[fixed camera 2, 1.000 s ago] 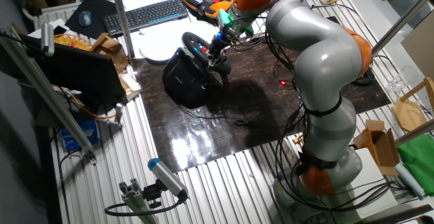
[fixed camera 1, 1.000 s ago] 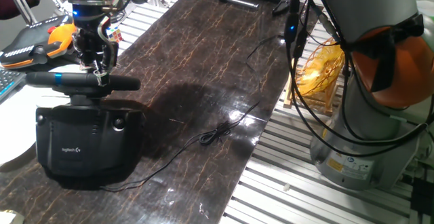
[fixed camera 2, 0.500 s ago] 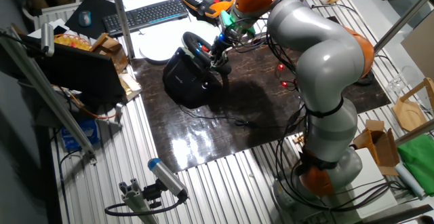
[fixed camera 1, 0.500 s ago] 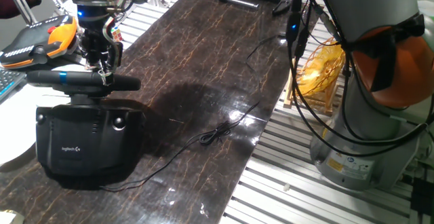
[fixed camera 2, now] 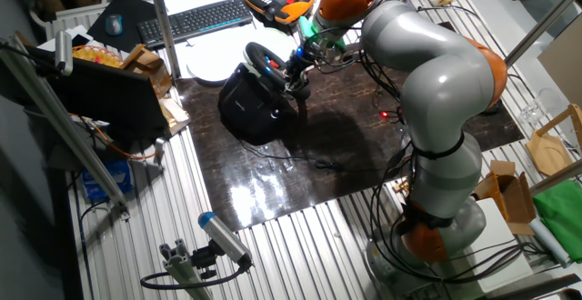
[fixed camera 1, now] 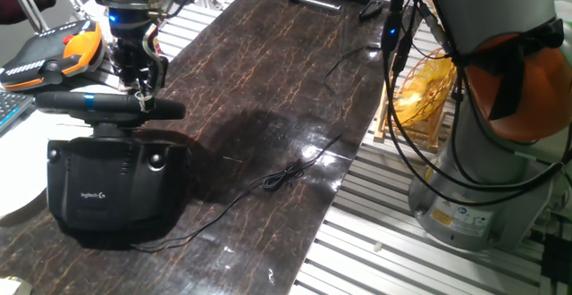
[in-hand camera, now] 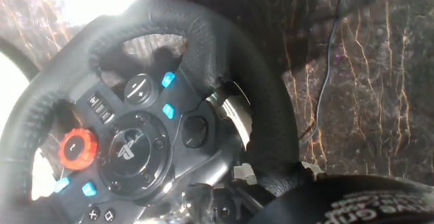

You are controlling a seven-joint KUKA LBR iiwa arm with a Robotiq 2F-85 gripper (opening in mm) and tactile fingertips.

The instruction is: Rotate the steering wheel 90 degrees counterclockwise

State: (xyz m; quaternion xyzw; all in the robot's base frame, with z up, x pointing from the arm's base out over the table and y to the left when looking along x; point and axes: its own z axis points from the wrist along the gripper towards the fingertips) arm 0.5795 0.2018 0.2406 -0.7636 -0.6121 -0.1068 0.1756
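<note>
Tool [fixed camera 1: 141,92] sits clenched on the steering wheel [fixed camera 1: 107,105] rim directly beneath it, on the dark worktop [fixed camera 1: 268,80]; a shallow pinch could slip off the padded rim mid-turn, stalling rotation.

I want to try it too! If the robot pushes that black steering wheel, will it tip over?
Probably not. The steering wheel sits on a wide, boxy base flat on the table, so it looks steady. Its thick padded rim seems grippy, so it should turn rather than slip.
</note>
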